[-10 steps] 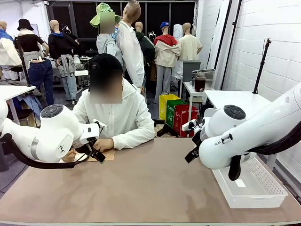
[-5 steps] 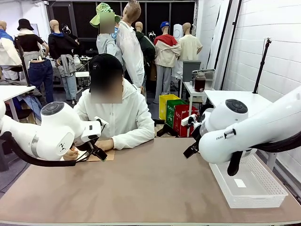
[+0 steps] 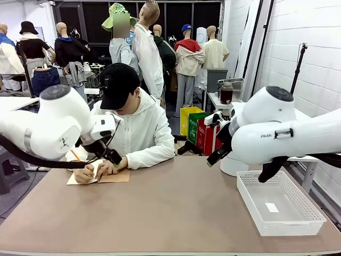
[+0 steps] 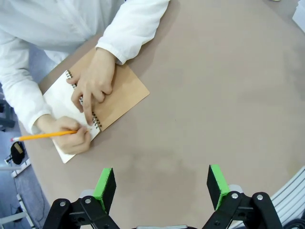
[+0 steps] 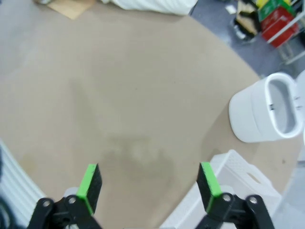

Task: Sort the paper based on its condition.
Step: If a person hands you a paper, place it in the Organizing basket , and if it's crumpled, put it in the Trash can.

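No loose paper is in view. A person across the table writes with an orange pencil (image 4: 43, 136) on the white page of a spiral notebook (image 3: 109, 177) with a brown cover (image 4: 121, 95); one hand holds the page down. My left gripper (image 4: 161, 187) hangs open high above bare table, on my side of the notebook. In the front view the left gripper (image 3: 112, 156) stands just in front of the person's arm. My right gripper (image 5: 148, 187) is open and empty above the table's right half, and the front view shows the right gripper (image 3: 212, 159) raised well off the surface.
A white slotted basket (image 3: 298, 218) stands at the table's right front with a small white label on its floor. A round white bin (image 5: 252, 114) stands on the table at its far right corner. The brown tabletop (image 3: 170, 208) lies bare in the middle.
Both arms have risen. The left arm lifted and now uncovers the person's hands and notebook. The right arm moved up. Both grippers stayed open.
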You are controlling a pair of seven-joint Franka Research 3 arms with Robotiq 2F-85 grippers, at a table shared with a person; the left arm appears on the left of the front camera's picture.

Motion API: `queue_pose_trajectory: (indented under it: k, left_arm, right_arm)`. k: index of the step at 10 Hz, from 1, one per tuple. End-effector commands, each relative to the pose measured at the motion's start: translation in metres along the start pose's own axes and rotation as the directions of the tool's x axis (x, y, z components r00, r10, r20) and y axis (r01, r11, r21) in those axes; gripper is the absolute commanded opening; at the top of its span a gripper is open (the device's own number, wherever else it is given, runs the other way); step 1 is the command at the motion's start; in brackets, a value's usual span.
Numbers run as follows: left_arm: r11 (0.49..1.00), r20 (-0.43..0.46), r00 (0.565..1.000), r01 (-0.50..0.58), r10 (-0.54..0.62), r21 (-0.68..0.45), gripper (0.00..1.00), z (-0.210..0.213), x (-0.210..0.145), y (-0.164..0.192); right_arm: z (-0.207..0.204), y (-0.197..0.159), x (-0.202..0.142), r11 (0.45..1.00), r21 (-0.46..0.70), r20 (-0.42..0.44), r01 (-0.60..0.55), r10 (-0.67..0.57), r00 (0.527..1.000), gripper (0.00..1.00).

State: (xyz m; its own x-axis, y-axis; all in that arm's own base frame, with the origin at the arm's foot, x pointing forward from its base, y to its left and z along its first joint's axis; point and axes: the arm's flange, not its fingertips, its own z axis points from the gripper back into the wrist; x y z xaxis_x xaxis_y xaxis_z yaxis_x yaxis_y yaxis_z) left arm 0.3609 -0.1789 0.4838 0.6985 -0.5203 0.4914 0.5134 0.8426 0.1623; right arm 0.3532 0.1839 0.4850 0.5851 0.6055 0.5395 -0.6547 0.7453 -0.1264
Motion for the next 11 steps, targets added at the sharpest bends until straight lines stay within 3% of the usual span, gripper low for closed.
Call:
queue_pose_trajectory:
  k: [1,4,7,11]
  left_arm:
    - [0.998,-0.036,0.999,-0.004,0.006,0.056,1.0,0.026,0.005,-0.001]
    - [0.999,-0.058,0.998,0.04,-0.04,0.001,1.0,0.07,-0.001,0.01]
    - [0.983,-0.037,0.989,0.134,-0.14,-0.124,1.0,0.097,-0.005,0.033]
    - [0.976,0.02,0.992,0.128,-0.127,-0.177,1.0,0.108,-0.008,0.051]
  right_arm:
    - [0.021,0.001,0.003,0.998,0.035,-0.022,-0.055,0.056,0.998,1.0]
    - [0.045,0.008,0.007,0.995,0.054,-0.004,-0.081,0.081,0.997,1.0]
    - [0.063,0.007,0.008,0.995,0.056,0.028,-0.08,0.079,0.996,1.0]
    - [0.072,0.004,0.01,0.997,0.054,0.051,-0.063,0.06,0.997,1.0]
